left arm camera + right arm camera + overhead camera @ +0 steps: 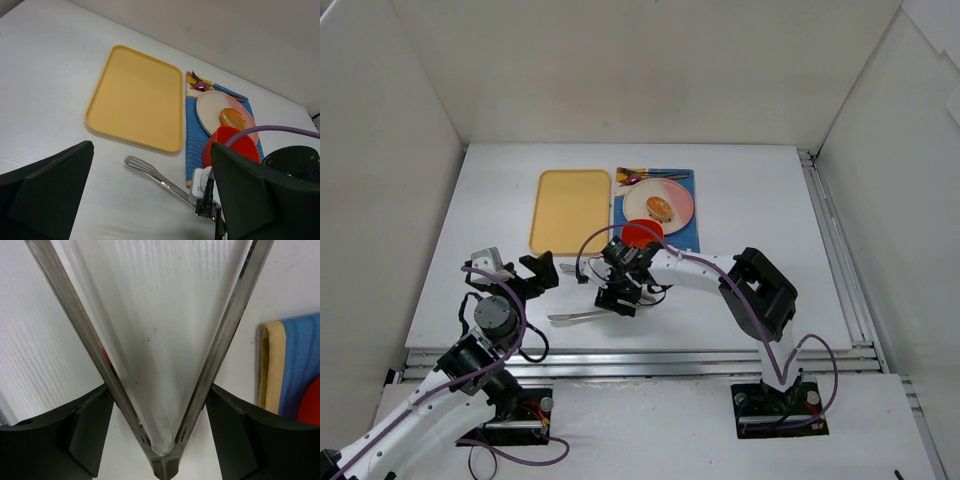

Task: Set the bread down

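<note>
You see bread on pink plate, far-centre of surface, w/ orange cup touching plate's near edge. R end effector straddles tongs by hinge, fingers partway apart; can't tell if it grips. L end effector wide, empty.

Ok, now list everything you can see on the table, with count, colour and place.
tray: one, yellow, far left of centre
placemat: one, blue, right of the tray
plate: one, pink, on the placemat
bread: one, golden-brown, on the plate
cup: one, orange-red, at the plate's near edge
cutlery: several, dark and purplish, placemat's far end
tongs: one, steel, near the arms
left gripper: black, open, holding nothing
right gripper: black, fingers flanking the tongs
</note>
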Available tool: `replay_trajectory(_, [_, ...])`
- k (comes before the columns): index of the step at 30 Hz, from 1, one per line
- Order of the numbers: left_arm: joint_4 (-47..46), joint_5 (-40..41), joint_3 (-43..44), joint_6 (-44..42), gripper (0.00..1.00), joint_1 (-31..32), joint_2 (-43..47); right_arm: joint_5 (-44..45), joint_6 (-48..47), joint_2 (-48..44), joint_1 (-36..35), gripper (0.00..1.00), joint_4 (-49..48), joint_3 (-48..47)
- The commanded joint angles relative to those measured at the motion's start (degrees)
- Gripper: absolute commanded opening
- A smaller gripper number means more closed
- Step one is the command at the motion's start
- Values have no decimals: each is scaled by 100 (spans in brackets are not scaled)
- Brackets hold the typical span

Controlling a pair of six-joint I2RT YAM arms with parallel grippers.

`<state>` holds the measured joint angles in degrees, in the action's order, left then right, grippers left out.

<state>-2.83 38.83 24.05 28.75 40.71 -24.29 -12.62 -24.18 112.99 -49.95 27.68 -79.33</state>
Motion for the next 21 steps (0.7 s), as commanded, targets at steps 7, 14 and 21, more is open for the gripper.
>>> replay_trajectory(7, [-262, 28, 108, 43, 99, 7, -23, 480, -25, -294, -163, 82, -140, -232])
replay_trajectory(14, [-271, 37, 108, 34, 100, 7, -49, 779, -16, -620, -331, 96, -131, -223])
replay_trajectory(21, [-288, 28, 117, 25, 99, 7, -75, 1069, -34, -901, -348, 98, -123, -153])
